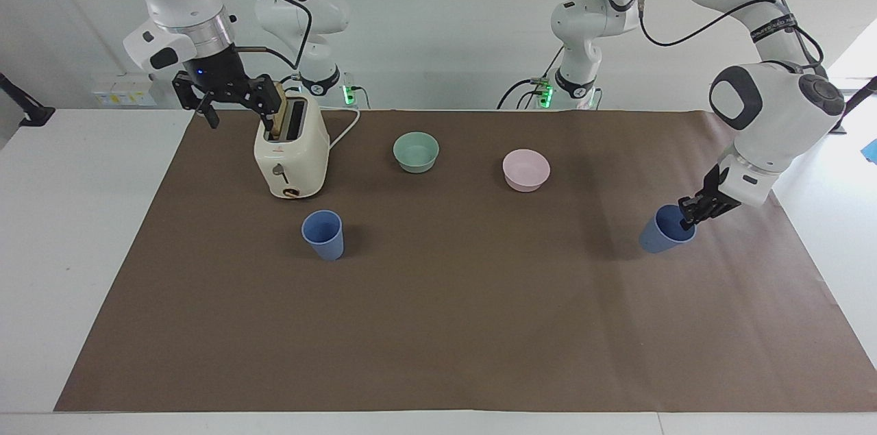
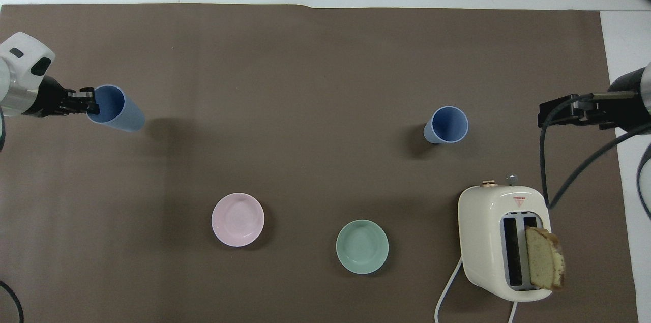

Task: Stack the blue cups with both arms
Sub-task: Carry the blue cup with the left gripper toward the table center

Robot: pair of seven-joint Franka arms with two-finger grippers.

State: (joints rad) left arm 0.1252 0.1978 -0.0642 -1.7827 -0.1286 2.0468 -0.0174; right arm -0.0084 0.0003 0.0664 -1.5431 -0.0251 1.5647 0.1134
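Left claw (image 1: 688, 214) pinches the rim of one blue cup (image 1: 663, 232), held tilted just above the worktop (image 1: 445, 325) at the left arm's end; the facing view shows a shadow under it. Second blue cup (image 1: 323, 234) stands upright near the toaster (image 1: 290, 154). Right claw (image 1: 226, 94) waits beside the toaster's top; finger state cannot be told. Overhead view alone shows the bread slice (image 2: 544, 258) fully.

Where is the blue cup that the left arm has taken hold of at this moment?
The left gripper holds the blue cup by its rim, tilted, at the left arm's end of the table, with the pink bowl as its closest neighbour.
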